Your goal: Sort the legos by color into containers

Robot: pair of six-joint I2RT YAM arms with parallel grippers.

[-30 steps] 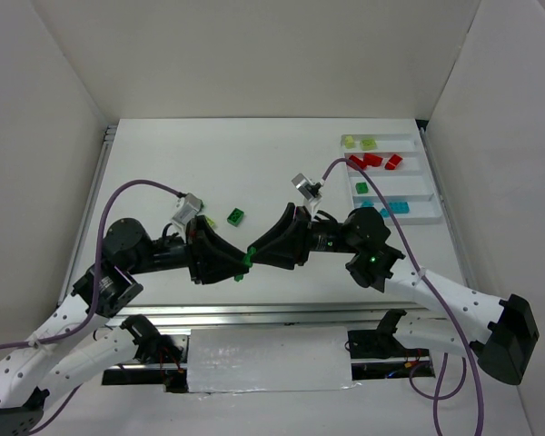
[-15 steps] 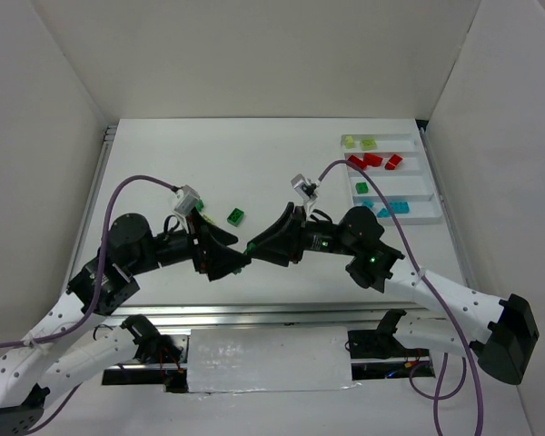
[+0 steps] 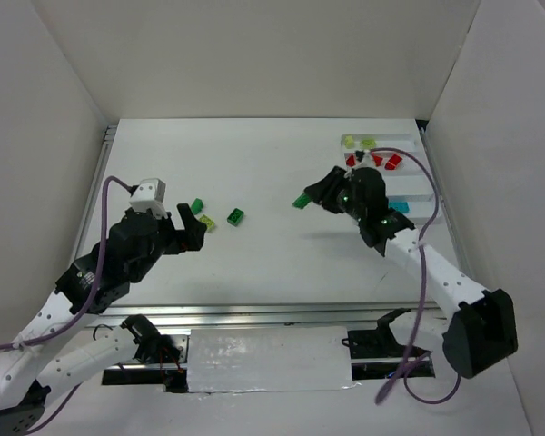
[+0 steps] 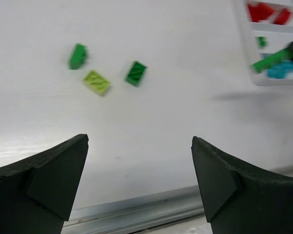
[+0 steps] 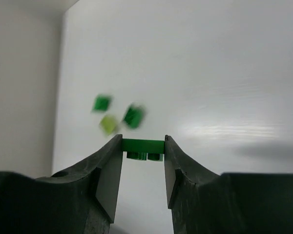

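right gripper [image 5: 143, 152] is pinching the held brick [image 5: 143, 145], green, by its sides, clear in its wrist view; from above it is reading plainly as a green brick. left gripper [image 4: 139, 168] is hanging open, facing a green brick [image 4: 78, 55], a yellow-green brick [image 4: 97, 81] and a second green brick [image 4: 136, 73] on the tabletop [image 3: 254, 163]. right arm is stretching forward, raised, near the tray [image 3: 391, 136], covering one compartment from above; the left wrist view is showing a small green brick [image 4: 261, 42] lying there, between reds [image 4: 263, 10] and cyans [image 4: 281, 72].
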